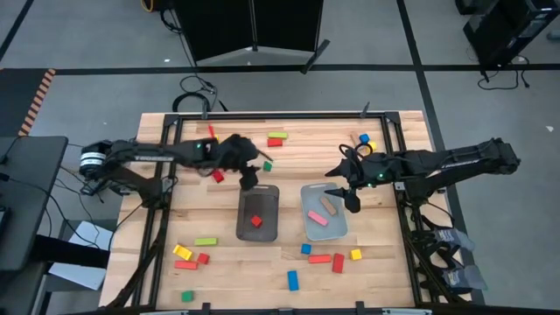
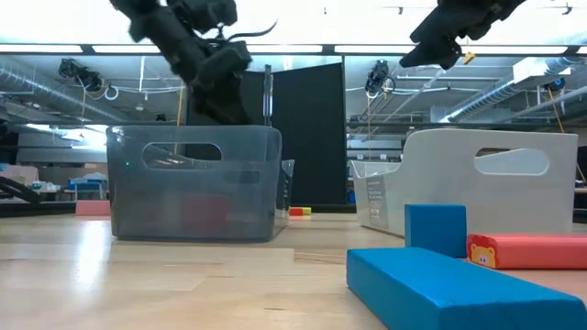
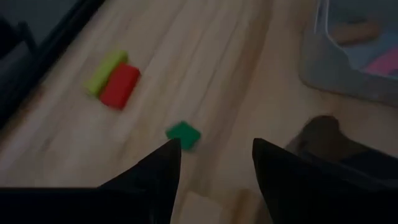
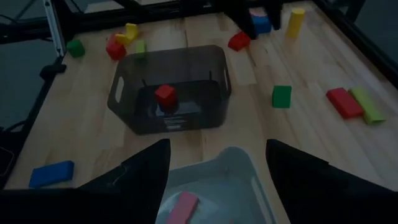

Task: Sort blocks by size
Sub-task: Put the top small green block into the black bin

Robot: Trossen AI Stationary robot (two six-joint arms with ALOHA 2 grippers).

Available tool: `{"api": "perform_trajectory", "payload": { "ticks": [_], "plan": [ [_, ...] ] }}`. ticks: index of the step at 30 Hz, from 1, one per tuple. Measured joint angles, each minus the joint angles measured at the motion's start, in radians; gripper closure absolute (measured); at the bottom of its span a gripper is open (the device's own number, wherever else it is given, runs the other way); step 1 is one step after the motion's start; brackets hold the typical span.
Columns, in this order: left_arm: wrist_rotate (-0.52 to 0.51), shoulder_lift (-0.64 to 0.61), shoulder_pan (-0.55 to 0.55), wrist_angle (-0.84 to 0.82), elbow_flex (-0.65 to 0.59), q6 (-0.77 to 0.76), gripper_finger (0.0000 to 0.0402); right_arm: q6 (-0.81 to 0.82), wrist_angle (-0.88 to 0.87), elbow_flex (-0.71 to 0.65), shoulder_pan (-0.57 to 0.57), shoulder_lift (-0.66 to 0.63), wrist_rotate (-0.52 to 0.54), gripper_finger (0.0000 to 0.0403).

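While left pincer (image 1: pixel 248 181) hovers part open, pink bar (image 1: pixel 318 218) (in pale tray (image 1: pixel 308 229)) lies diagonally.

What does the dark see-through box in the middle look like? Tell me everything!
The dark tray is a smoky, see-through plastic-looking bin with rounded corners, upright walls and a handle slot cut in each short end. It stands flat on the wooden table, left of the pale tray. One small red cube sits on its floor, nothing else inside. The left pincer hovers by its far rim, part open and most likely holding something, not touching it.
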Motion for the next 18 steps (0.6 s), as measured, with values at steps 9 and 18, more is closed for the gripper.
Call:
{"api": "perform_trajectory", "payload": {
  "ticks": [9, 18],
  "plan": [
    [0.036, 0.269, 0.069, -0.216, 0.233, 0.334, 0.0184, -0.001, 0.032, -0.005, 0.0, -0.006, -0.004, 0.0133],
    [0.055, 0.482, 0.106, -0.355, 0.384, 0.463, 0.0156, -0.011, 0.046, -0.005, 0.0, -0.006, -0.014, 0.0135]
  ]
}}
